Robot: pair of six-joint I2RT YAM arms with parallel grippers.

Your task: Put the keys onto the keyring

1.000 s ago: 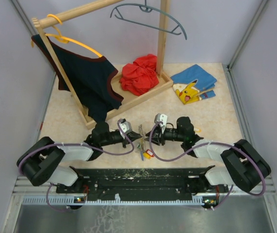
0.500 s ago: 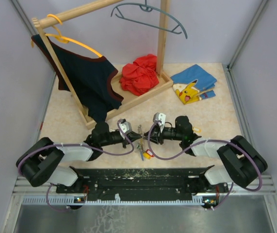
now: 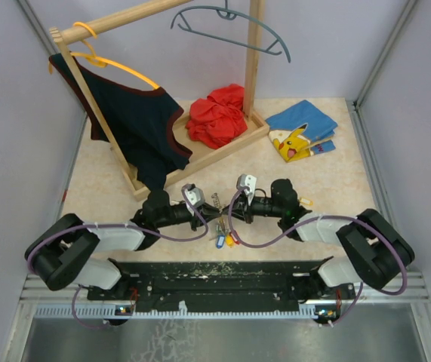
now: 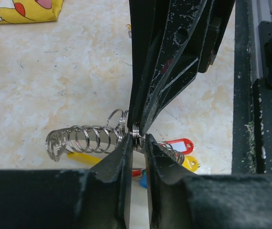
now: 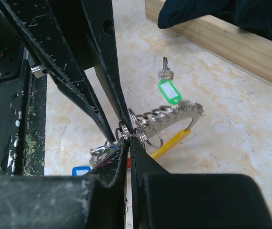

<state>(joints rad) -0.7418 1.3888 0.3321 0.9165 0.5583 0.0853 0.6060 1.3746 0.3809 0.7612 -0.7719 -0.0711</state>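
keyring between both claws, keys nearer

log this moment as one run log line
left gripper: slightly parted at keyring | right gripper: shut on keyring | green-tag key: on table | wooden rack: behind

Wooden clothes rack runs across the upper half of the top view, standing on a beige marbled tabletop; a dark navy tank top with reddish trim hangs off an orange hanger at upper left; a grey-blue hanger sits up top near the middle; a crumpled red cloth lies on the rack's base; right of it, a folded blue shirt with a yellow cartoon print.
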